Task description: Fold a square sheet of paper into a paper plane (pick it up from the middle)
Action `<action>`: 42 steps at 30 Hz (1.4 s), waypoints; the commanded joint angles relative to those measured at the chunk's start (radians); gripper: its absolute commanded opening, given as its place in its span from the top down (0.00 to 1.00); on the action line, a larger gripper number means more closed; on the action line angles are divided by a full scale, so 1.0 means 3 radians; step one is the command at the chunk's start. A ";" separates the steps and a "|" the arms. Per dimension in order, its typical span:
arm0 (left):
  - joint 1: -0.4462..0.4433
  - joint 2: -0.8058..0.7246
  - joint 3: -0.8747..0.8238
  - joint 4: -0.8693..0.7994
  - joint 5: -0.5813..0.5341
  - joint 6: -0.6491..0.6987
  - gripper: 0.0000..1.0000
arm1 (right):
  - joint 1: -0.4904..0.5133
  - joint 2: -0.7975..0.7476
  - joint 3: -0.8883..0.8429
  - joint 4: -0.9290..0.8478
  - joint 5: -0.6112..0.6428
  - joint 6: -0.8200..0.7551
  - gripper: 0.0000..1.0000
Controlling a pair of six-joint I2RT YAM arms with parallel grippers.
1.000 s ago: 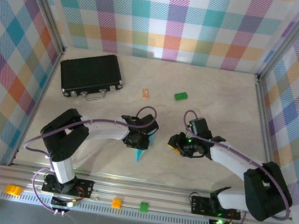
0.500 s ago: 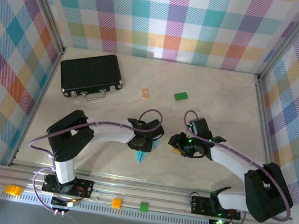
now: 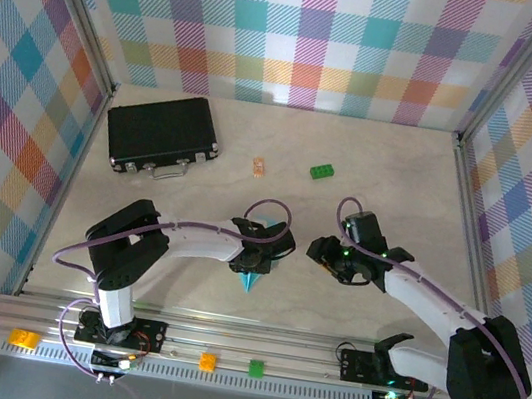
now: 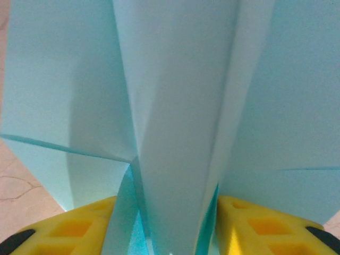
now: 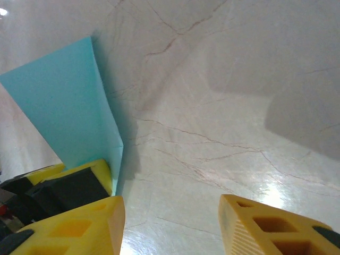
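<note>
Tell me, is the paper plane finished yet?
Nearly, it looks. Done: the blue paper plane is already a pointed dart with folded wings. In hand: the left gripper has its fingers apart around the centre fold; the right gripper is open over the table. To do: probably just letting go.

the paper plane (image 3: 251, 279) is a slim, pointy dart of thin light blue paper, already folded, sitting a bit left of the middle of the table (image 3: 371, 176). from the top its sharp nose points at the near edge and the wider tail end points toward the back. up close in the left wrist view, the long centre fold runs right down the middle with flat wing panels spreading out either side, creases pretty crisp. that centre part sits between the fingers of the left gripper (image 4: 167, 231); can't tell if it's pinched. from the right wrist view one wing stands up off the tabletop, plain and unmarked.
</note>
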State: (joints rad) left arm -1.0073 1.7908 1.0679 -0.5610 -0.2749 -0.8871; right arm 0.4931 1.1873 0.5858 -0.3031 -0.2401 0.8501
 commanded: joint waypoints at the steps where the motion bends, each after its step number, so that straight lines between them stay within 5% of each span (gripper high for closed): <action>1: -0.0048 0.0023 0.0002 -0.0214 -0.0097 -0.0113 0.51 | -0.0026 -0.0036 -0.0041 -0.0090 0.0026 -0.0074 0.49; 17: -0.0078 -0.0521 0.0107 -0.0253 -0.0260 -0.0259 0.45 | -0.0070 -0.0091 0.0103 -0.0294 0.0122 -0.0260 0.44; 26: -0.0051 -0.1363 -0.0215 -0.0181 -0.0750 -0.0052 0.36 | -0.0288 -0.0291 0.0662 -0.0909 0.1134 -0.0894 0.29; 33: 0.0680 -0.2029 -0.0862 0.0201 -0.0523 0.0603 0.31 | -0.0559 -0.0301 0.0490 -0.0301 0.2130 -0.1603 0.20; 36: 0.1096 -0.2229 -0.1100 0.0361 -0.0581 0.1055 0.19 | -0.0676 -0.0251 0.0360 0.0083 0.2496 -0.1931 0.20; 39: 0.1562 -0.2388 -0.1262 0.0578 -0.0635 0.1491 0.02 | -0.0809 -0.0230 0.0030 0.0925 0.2445 -0.2363 0.19; 42: 0.2018 -0.2444 -0.1446 0.1076 -0.0682 0.1892 0.00 | -0.0894 0.0066 -0.0288 0.1866 0.2054 -0.2830 0.19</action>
State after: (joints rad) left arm -0.4854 1.0805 0.6693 -0.3962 -0.4526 -0.5026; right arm 0.2405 1.1431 0.5598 -0.0532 0.4145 0.1905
